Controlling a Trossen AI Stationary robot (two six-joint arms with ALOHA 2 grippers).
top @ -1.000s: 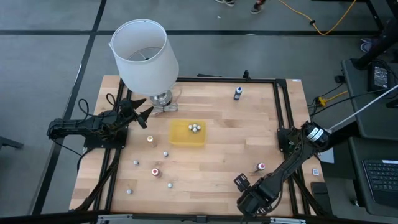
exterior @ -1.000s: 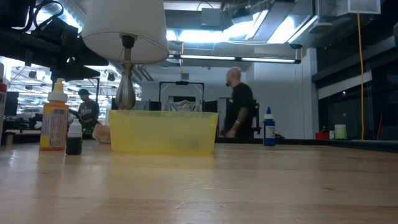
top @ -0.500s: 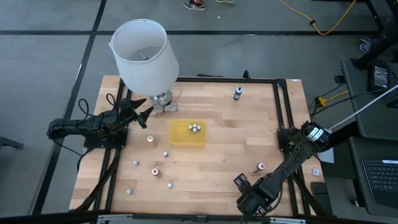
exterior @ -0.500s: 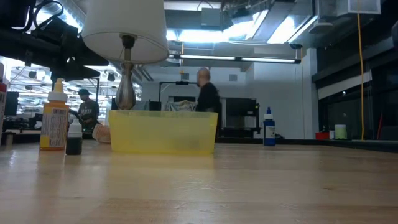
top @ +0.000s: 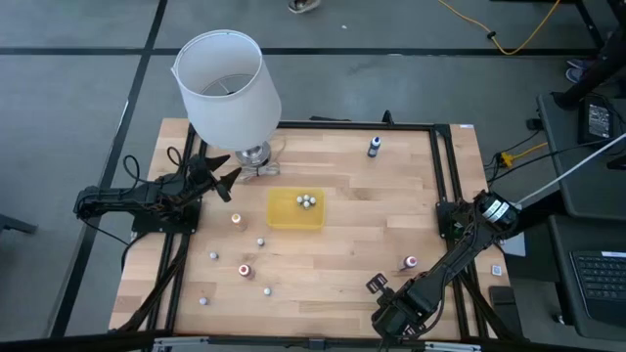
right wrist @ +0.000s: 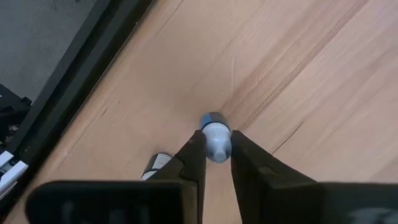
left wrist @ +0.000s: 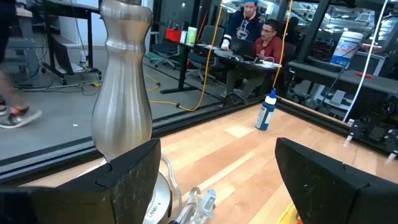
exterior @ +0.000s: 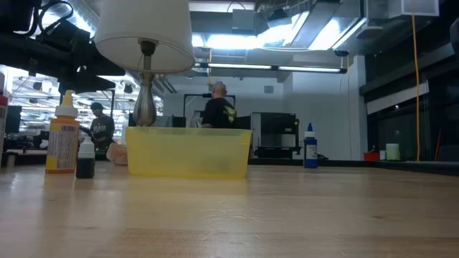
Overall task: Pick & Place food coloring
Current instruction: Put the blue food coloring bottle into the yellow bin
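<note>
Food coloring bottles stand scattered on the wooden table: a red-topped one (top: pixel 411 262), a blue-topped one (top: pixel 374 147) at the far side, an orange one (top: pixel 236 219) and several more at the near left (top: pixel 244 270). A few lie in the yellow tray (top: pixel 295 221). My right gripper (top: pixel 376 285) points down at the near right, shut on a small dark blue bottle with a whitish top (right wrist: pixel 216 138). My left gripper (top: pixel 227 179) waits open and level beside the lamp's metal foot (left wrist: pixel 123 99). My right gripper pinches the little bottle's two opposite sides (right wrist: pixel 217 149) between its two fingers. The fingers come from above, pointing down. The bottle is upright with its whitish top (right wrist: pixel 212 119) facing up, and it stands on the wood.
A big white lampshade (top: pixel 227 86) rises over the table's far left. Black frame rails (top: pixel 445 186) run along the table's edges. Bare wood lies between the tray and my right gripper. In the low view a person (exterior: pixel 217 107) walks in the room behind.
My right gripper has stayed in place at the near right and its fingers have drawn together onto the small bottle. In the room behind, a person has walked toward the left. The bottles on the table have kept their places.
</note>
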